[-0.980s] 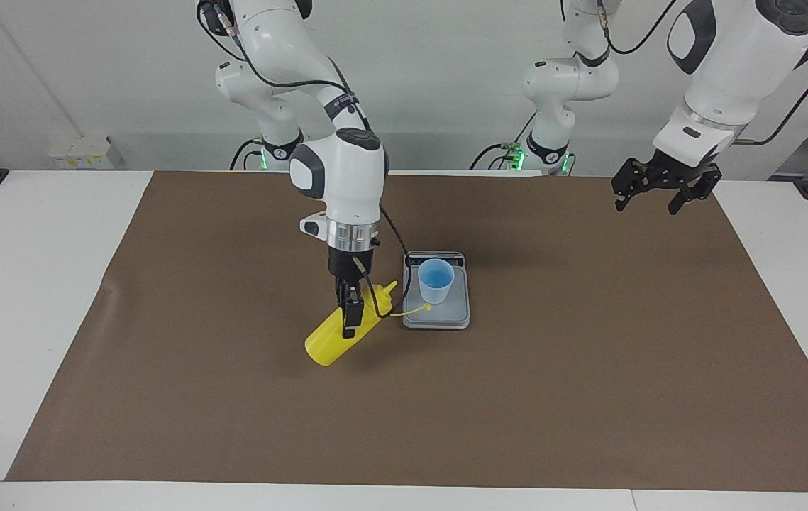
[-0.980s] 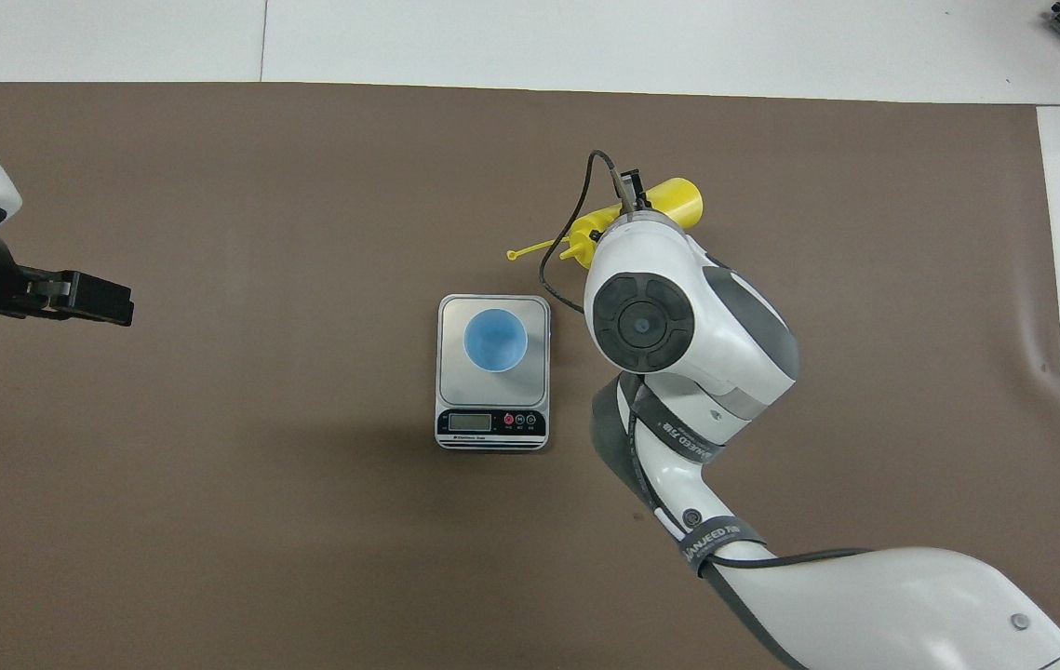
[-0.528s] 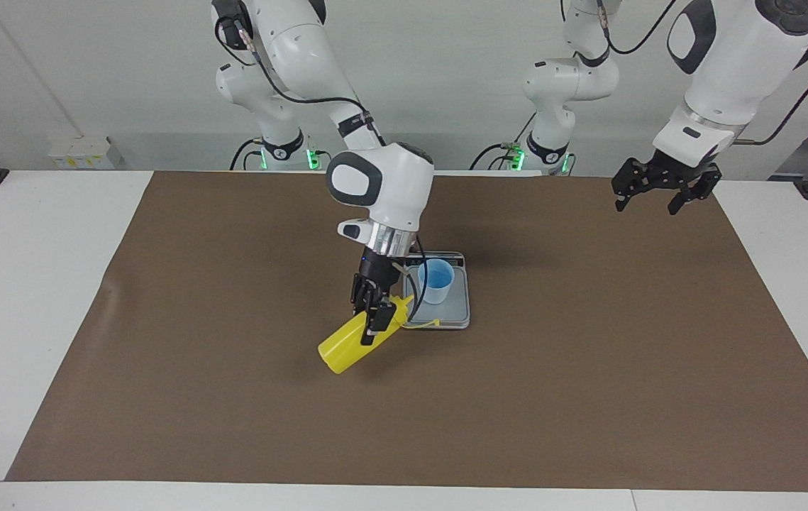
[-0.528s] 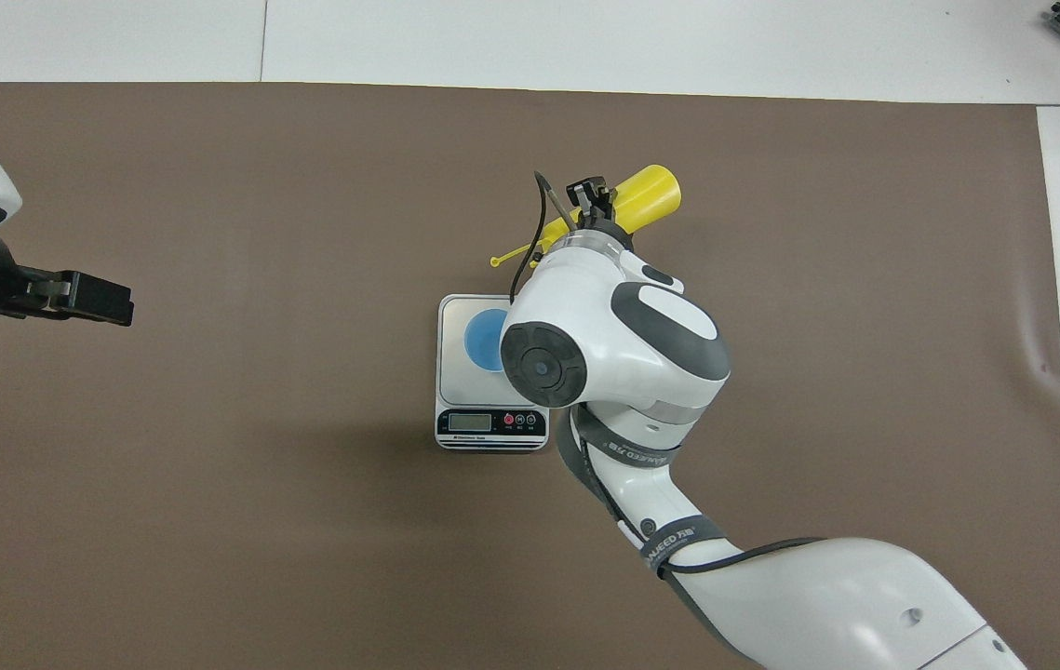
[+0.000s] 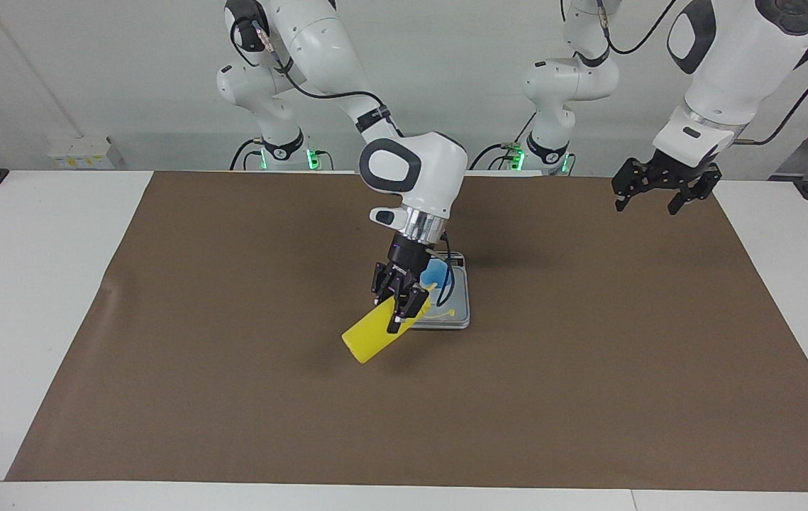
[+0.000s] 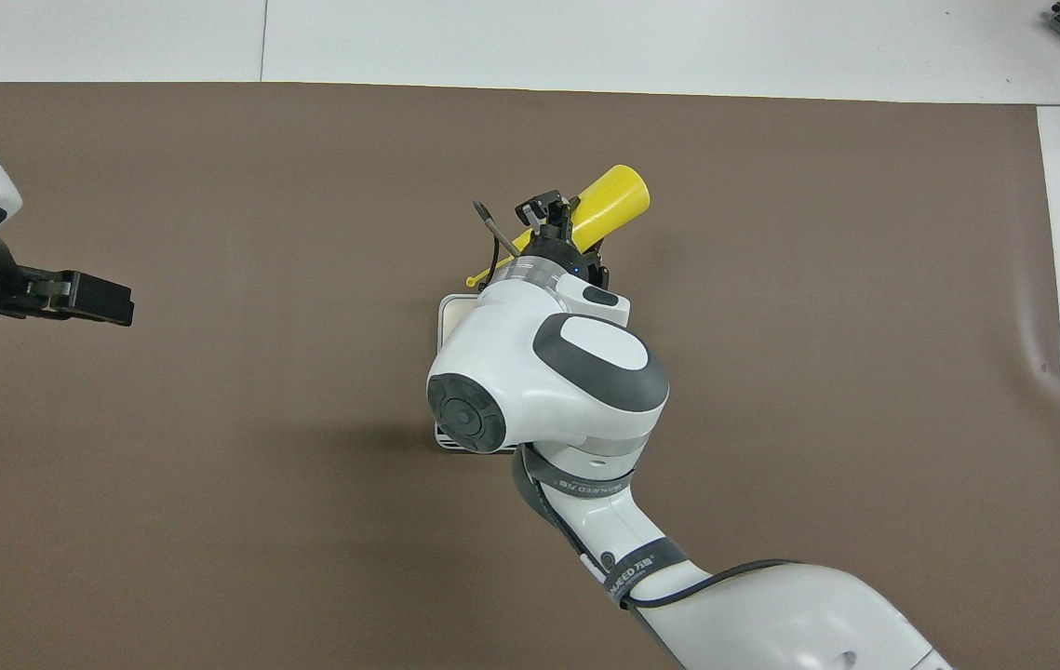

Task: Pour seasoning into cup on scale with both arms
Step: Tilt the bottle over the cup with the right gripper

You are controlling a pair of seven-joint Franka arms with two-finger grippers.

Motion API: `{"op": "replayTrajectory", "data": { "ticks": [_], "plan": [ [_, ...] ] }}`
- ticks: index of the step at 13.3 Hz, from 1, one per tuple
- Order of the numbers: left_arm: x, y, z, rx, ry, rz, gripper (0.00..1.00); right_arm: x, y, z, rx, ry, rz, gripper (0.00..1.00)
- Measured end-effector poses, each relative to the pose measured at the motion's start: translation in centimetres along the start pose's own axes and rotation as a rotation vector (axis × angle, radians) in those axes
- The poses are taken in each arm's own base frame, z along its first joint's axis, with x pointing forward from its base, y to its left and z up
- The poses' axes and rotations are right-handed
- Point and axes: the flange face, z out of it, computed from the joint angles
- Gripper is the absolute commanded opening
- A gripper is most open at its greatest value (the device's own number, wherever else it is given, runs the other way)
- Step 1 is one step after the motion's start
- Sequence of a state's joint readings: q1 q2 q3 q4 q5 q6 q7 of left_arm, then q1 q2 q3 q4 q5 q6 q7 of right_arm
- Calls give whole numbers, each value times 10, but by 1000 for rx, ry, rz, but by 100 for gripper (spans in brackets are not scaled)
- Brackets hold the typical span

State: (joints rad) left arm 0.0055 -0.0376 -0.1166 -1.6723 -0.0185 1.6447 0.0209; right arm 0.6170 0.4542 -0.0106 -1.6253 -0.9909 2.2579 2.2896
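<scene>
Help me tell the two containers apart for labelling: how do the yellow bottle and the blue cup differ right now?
The yellow bottle hangs tilted in the right gripper; the blue cup stands upright on the scale. The bottle is longer than the cup. The cup is open-topped, the bottle nozzle-tipped.

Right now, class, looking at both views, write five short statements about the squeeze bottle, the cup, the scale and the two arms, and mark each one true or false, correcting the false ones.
1. The right tool grips the yellow squeeze bottle. True.
2. The bottle stands upright on the brown mat. False: it is held tilted in the air, nozzle toward the blue cup.
3. The cup sits on the scale. True.
4. The left tool holds the cup. False: it hangs open over the mat at the left arm's end of the table, holding nothing.
5. The bottle's cap is closed over the nozzle. False: the tethered cap hangs loose off the nozzle.
</scene>
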Motion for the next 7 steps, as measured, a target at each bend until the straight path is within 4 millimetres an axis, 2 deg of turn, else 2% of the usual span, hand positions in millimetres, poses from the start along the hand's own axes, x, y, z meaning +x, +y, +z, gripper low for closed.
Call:
{"op": "replayTrajectory", "data": {
  "ticks": [2, 7],
  "plan": [
    [0, 0, 0, 0, 0, 0, 100, -10, 1, -5, 17, 25, -41, 0],
    [0, 0, 0, 0, 0, 0, 100, -12, 2, -4, 60, 79, -107, 0]
  ]
}}
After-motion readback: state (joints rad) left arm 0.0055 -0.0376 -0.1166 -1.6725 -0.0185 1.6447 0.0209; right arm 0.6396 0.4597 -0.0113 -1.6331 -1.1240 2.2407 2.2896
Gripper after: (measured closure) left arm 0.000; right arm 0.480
